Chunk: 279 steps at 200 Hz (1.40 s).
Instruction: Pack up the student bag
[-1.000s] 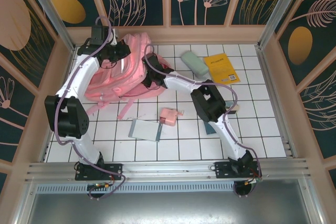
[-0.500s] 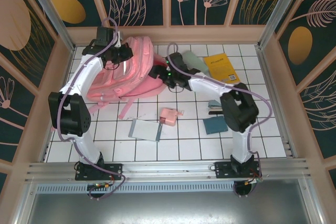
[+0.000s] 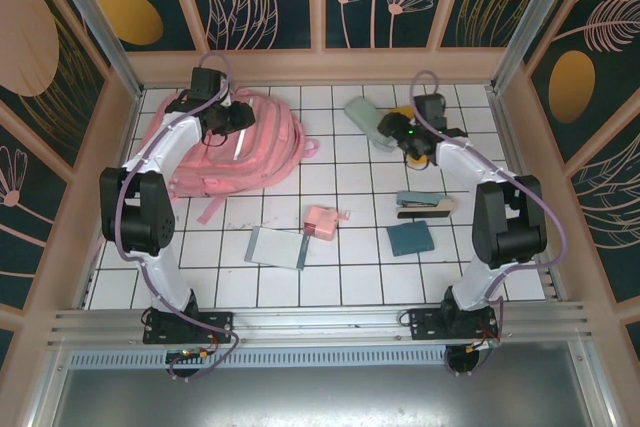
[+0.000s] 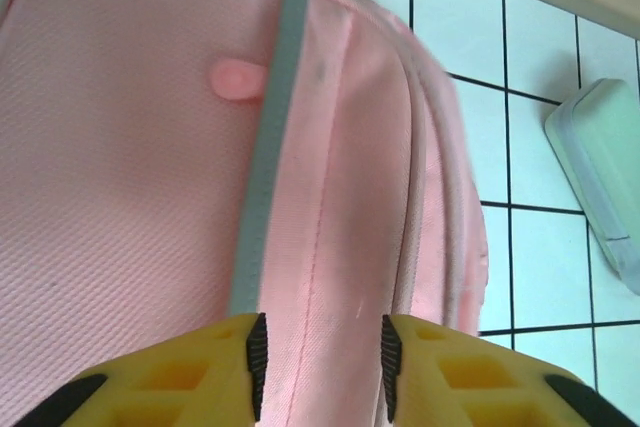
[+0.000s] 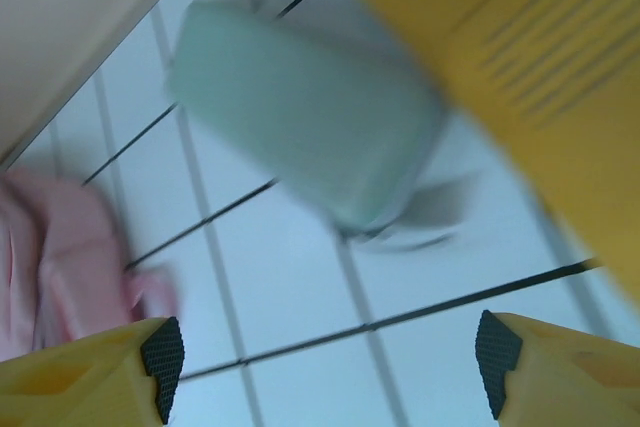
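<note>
The student bag [image 3: 215, 152], a big pink backpack, lies flat at the back left of the tiled table. My left gripper [image 3: 238, 119] hovers just over its top; in the left wrist view the yellow fingers [image 4: 322, 362] stand apart over pink fabric [image 4: 130, 147] with a grey strip, gripping nothing. My right gripper [image 3: 395, 135] is at the back right, wide open [image 5: 328, 352] above the table. Just ahead of it lies a mint-green case [image 5: 310, 107], and a yellow book [image 5: 530, 57] is close by. The bag's edge [image 5: 50, 257] shows at that view's left.
The mint case [image 3: 368, 117] lies right of the bag. A small pink pouch [image 3: 322, 220], a grey-blue notebook [image 3: 277, 246], a dark teal pad [image 3: 411, 237] and a stapler-like item [image 3: 425, 205] lie across the middle. Wooden walls enclose the table.
The right gripper has left the bag and swung right, over toward the mint case. The left gripper has opened and let the bag go. The bag has settled flatter and further left.
</note>
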Tool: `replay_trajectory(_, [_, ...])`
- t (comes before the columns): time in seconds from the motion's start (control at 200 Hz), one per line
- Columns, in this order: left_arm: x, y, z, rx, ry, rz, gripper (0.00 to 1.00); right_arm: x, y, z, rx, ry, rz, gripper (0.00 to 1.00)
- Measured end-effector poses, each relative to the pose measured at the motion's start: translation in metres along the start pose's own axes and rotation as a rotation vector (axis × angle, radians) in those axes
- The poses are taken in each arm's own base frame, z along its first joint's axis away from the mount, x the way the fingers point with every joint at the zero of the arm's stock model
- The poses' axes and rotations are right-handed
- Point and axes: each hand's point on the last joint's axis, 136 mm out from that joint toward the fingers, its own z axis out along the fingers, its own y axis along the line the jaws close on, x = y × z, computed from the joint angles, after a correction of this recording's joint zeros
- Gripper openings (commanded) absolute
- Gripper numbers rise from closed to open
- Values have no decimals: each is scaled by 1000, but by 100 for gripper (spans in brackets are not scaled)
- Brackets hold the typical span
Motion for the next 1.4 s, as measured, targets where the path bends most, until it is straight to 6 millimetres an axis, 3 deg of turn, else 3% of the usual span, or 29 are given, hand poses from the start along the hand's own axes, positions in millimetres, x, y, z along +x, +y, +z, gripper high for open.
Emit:
replay_trajectory(0.15, [10,-2,-4,40,-3,-61,44,-37,-45,-2,87,-69,51,76])
replay_trajectory(0.315, [11,-33,-18,131,-36,-84,44,-66,-88,25,176,-61,81,69])
replay_trajectory(0.445, [15,-61,-28,188,-48,-73,45,-76,-113,53,229,-22,92,68])
replay_trajectory(0.575, [24,-82,-30,220,-43,-53,45,-70,-127,75,258,35,96,65])
replay_trajectory(0.786, [32,-95,-28,234,-29,-49,46,-56,-103,83,210,78,76,65])
replay_trajectory(1.046, [42,-98,-4,212,7,-40,46,13,-29,96,99,160,-11,65])
replay_trajectory(1.146, [46,-103,4,214,23,-32,47,37,-9,95,63,192,-26,65])
replay_trajectory(1.246, [49,-113,11,226,36,-19,46,52,1,92,42,218,-26,65])
replay_trajectory(1.396, [56,-129,22,255,59,1,46,56,1,88,47,229,-26,65])
